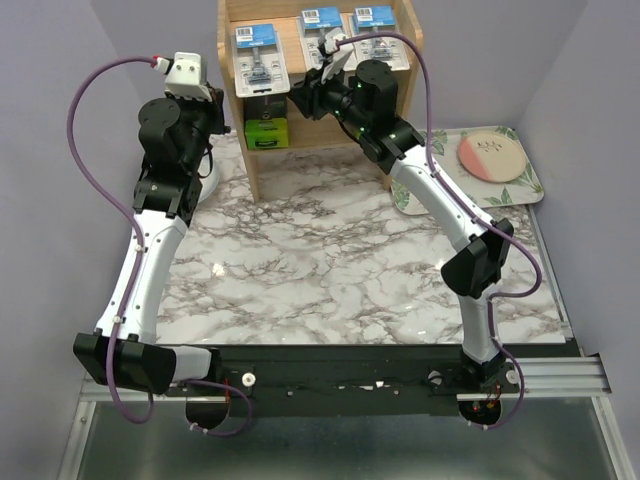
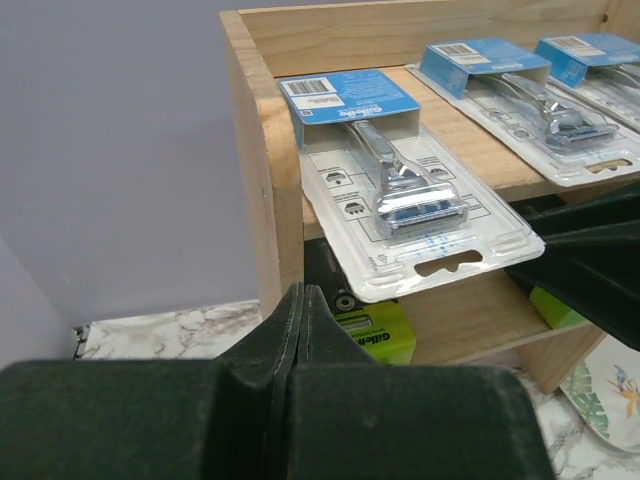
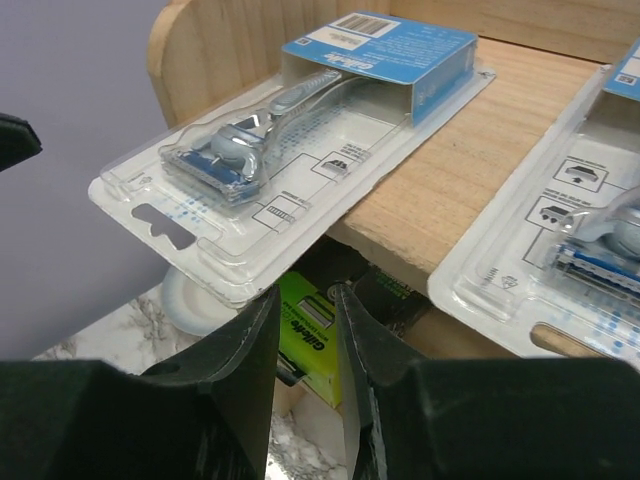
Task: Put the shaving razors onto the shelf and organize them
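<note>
**Razors on shelf, both grippers empty**

Three blister packs [image 2: 385, 170] lie flat on the top tier of the shelf [image 1: 292, 40], the leftmost overhanging its front edge. Two black-and-lime boxes [image 1: 266, 133] sit on the lower tier. My right gripper [image 3: 305, 296] is at the shelf front under that overhang, fingers narrowly apart, gripping nothing. My left gripper [image 2: 300, 296] is pinched shut off the shelf's front-left corner.

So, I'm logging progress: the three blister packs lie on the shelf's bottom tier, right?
Not the bottom tier. The three blister packs lie on the shelf's top tier, as the top external view shows.
</note>
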`<state>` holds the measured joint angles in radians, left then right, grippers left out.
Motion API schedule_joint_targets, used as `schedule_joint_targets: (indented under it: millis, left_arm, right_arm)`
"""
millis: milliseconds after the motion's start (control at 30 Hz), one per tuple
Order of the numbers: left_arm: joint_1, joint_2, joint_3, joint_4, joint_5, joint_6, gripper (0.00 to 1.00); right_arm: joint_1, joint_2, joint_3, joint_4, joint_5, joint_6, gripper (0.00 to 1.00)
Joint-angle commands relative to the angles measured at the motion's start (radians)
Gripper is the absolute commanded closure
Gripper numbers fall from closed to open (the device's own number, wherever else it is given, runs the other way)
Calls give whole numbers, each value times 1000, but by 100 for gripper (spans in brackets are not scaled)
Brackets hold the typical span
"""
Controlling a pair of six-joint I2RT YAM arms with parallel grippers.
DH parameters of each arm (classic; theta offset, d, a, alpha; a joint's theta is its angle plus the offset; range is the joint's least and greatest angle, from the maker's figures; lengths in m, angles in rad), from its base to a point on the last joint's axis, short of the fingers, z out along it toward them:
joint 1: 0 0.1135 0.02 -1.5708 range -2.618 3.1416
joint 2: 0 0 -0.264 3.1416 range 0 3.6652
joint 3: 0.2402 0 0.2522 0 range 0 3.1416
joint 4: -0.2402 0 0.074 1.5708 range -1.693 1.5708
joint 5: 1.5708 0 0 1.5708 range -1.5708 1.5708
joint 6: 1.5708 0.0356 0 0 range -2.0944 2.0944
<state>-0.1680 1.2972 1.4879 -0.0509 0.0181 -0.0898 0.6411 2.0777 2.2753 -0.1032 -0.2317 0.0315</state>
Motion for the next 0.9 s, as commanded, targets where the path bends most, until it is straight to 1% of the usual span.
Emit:
schedule_joint_targets:
  millis: [0, 33, 67, 167, 233, 300, 433, 467, 567, 600, 667, 700, 733, 767, 800, 867]
  left_arm:
    - [16, -15, 0, -9, 135, -40, 98]
    - [16, -18, -5, -4, 147, -57, 94]
    - [16, -19, -8, 9, 178, -70, 80]
    - [16, -18, 2, 39, 221, -97, 59]
    - [15, 4, 34, 31, 226, -100, 57]
    - [12, 20, 63, 2, 171, -100, 60]
    - [12, 4, 57, -10, 155, -71, 61]
    - [12, -2, 58, -24, 157, -73, 58]
    - [12, -19, 49, -44, 200, -67, 52]
    - [12, -35, 32, -46, 227, -54, 51]
    - [9, -45, 14, -55, 297, 14, 50]
    - [7, -50, 3, -64, 312, 40, 52]
    - [8, -50, 0, -75, 324, 62, 57]
    - [7, -52, -2, -98, 345, 83, 71]
    - [7, -52, -9, -101, 358, 143, 80]
    - [7, -53, -17, -109, 387, 183, 100]
  right_arm:
    - [35, -25, -7, 7, -34, 22, 63]
    - [40, -22, -5, 10, -34, 25, 63]
    - [45, -21, -2, 14, -32, 27, 63]
    - [54, -15, 0, 31, -31, 28, 63]
    - [58, -13, -2, 37, -26, 28, 62]
    - [60, -18, -7, 25, -14, 30, 62]
    - [58, -28, -23, -10, 8, -16, 61]
    - [58, -33, -25, -16, 14, -21, 61]
    - [55, -36, -25, -33, 22, -21, 60]
    - [54, -34, -25, -39, 20, -21, 60]
    - [49, -39, -23, -49, 17, -21, 60]
    - [49, -39, -25, -58, 15, -21, 60]
    - [46, -42, -26, -59, 14, -50, 60]
    - [46, -51, -33, -61, 14, -53, 59]
    - [45, -57, -48, -59, 15, -59, 59]
    - [42, -76, -66, -59, 19, -70, 59]
